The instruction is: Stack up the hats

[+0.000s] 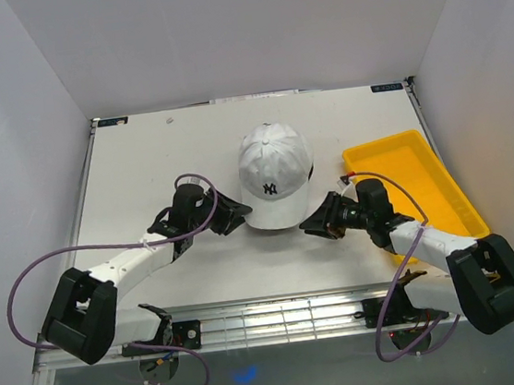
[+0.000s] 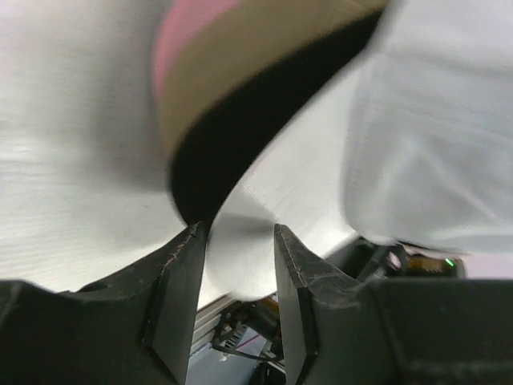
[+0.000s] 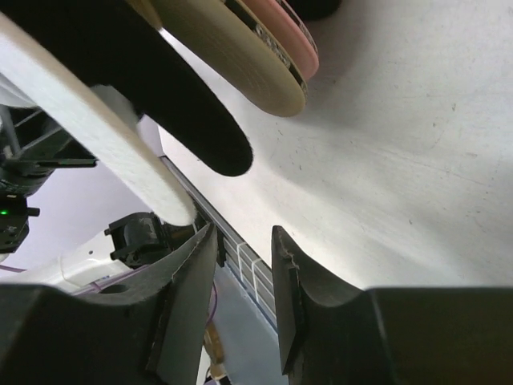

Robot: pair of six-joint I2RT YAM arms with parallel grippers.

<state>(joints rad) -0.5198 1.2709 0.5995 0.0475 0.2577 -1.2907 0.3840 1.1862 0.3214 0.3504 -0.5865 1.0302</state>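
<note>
Tools sit above the counter (image 1: 143, 168), 1 each side of the brim end of the stack.

Left tool (image 2: 237, 231): spread, the white brim's end between the fingers. The tip of the black brim (image 2: 224, 152) ends right at 1 fingertip. It may be touching but it is not pinched.

Right tool (image 3: 241, 231): spread too, and empty. The white brim (image 3: 96, 136) hangs just off 1 finger, outside the gap.

Wrist views show 4 brims layered: pink brim (image 2: 183, 40), tan brim (image 2: 240, 68), black, then white. From above only the white NY cap (image 1: 277, 176) shows, mid-counter, crown up, brim toward the arm bases, covering the rest. So white is on top, and my read is pink is lowest of the 4. There is a dark patch past the pink in the right wrist view; I cannot tell whether that is another cap.

Crowns are nested, which is why the brims fan out in offset layers rather than lying flush.

The yellow tray (image 1: 414, 184) is just right of the stack, beside the right arm, and apart from the caps.

Judgement: the stack looks built or close to it. Open tools flanking the brims suit a let-go or a light squaring nudge. Risk: if the left tool closes where it is, it could catch the white brim and skew the layers.
</note>
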